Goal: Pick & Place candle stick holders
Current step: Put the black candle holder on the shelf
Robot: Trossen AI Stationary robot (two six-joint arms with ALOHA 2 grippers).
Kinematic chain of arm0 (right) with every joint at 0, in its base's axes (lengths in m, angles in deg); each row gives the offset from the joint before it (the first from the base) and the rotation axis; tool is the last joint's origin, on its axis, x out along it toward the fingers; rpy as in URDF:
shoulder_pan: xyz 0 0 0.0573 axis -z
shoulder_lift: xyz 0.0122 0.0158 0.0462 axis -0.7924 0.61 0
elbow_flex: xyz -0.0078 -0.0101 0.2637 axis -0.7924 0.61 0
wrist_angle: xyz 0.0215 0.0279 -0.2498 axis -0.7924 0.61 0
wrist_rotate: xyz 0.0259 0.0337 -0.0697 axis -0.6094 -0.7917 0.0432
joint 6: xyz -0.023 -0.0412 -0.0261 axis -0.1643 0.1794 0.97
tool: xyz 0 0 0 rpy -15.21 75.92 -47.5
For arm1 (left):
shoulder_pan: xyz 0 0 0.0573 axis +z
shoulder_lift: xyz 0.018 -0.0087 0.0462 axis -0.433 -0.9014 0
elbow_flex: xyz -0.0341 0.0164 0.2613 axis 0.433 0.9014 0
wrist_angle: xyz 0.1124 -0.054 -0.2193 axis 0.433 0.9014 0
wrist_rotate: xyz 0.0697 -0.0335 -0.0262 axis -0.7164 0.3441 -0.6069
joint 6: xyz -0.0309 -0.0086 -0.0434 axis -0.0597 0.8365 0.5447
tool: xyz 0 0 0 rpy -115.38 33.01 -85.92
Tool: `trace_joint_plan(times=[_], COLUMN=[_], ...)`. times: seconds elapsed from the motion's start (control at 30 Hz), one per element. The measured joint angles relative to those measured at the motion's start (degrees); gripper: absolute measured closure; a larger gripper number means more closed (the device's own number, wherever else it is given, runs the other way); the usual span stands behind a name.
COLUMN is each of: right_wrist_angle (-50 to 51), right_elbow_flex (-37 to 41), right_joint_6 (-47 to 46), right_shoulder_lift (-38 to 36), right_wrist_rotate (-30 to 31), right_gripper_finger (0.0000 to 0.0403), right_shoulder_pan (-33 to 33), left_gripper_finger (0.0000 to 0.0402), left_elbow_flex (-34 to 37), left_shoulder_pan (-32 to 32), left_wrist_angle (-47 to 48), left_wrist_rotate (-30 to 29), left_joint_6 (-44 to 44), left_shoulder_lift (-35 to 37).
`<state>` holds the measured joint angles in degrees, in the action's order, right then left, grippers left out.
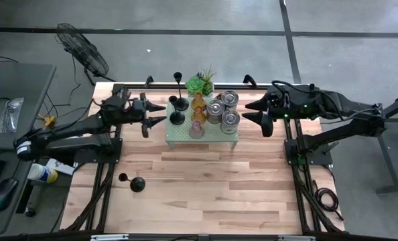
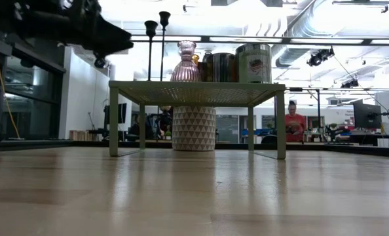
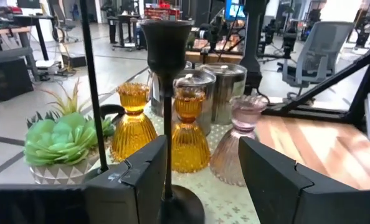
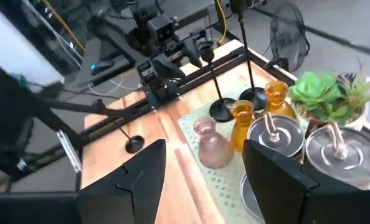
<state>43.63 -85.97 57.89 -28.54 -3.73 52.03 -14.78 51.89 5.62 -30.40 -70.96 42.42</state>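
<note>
A pale green perforated stand (image 1: 185, 135) in the middle of the table carries the candle stick holders. Two black ones (image 1: 177, 119) (image 1: 177, 100) stand at its left end, two amber glass ones (image 1: 198, 107) and a pink glass one (image 1: 196, 128) in the middle, and silvery lidded canisters at the right. One more black holder (image 1: 133, 182) stands upright on the wood near the left front. My left gripper (image 1: 160, 114) is open and level, just left of the stand; the nearer black holder's stem (image 3: 167, 124) shows between its fingers. My right gripper (image 1: 258, 114) hangs open, right of the stand.
A green spiky plant (image 1: 200, 84) in a white pot stands behind the stand's far edge. Bare wood stretches from the stand to the near edge. Black frame rails (image 1: 108, 167) run along both table sides. A fan (image 1: 82, 50) and a desk lie off the table's left.
</note>
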Motion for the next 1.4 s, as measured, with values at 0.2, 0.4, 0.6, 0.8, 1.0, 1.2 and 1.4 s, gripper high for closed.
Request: trace_joint_plan(times=[0.2, 0.4, 0.6, 0.8, 1.0, 1.2, 1.4], right_wrist_angle=[5.15, -14.06, -40.98, -59.04, -62.90, -62.75, -64.95], right_elbow_flex=[1.41, 18.51, 40.95, 57.23, 65.64, 68.34, 74.27], right_joint_6=[-4.09, -5.58, -8.97, -10.19, -7.54, 2.09, 4.79], right_shoulder_lift=[-2.10, -9.60, -18.91, -29.21, -42.24, -52.70, -58.50], right_wrist_rotate=[3.21, 13.34, 15.46, 14.92, 14.94, 14.92, 17.39], right_gripper_finger=[0.0197, 0.0197, 0.0197, 0.0197, 0.0197, 0.0197, 0.0197], right_shoulder_pan=[-0.98, -7.40, -10.29, -10.49, -10.52, -10.49, -10.19], left_gripper_finger=[0.0206, 0.0206, 0.0206, 0.0206, 0.0206, 0.0206, 0.0206], left_elbow_flex=[0.00, 0.00, 0.00, 0.00, 0.00, -0.02, -0.02], left_shoulder_pan=[0.00, 0.00, 0.00, 0.00, -0.02, 0.00, 0.00], left_wrist_angle=[9.64, 14.55, 17.53, 17.78, 17.77, 17.37, 17.34], left_wrist_rotate=[-0.05, -0.39, 0.74, 2.60, 2.58, 2.56, 2.13], left_joint_6=[1.98, 4.02, 5.57, 5.78, 7.22, 7.20, 7.22], left_shoulder_lift=[11.43, 19.12, 20.58, 20.58, 20.58, 20.38, 20.38])
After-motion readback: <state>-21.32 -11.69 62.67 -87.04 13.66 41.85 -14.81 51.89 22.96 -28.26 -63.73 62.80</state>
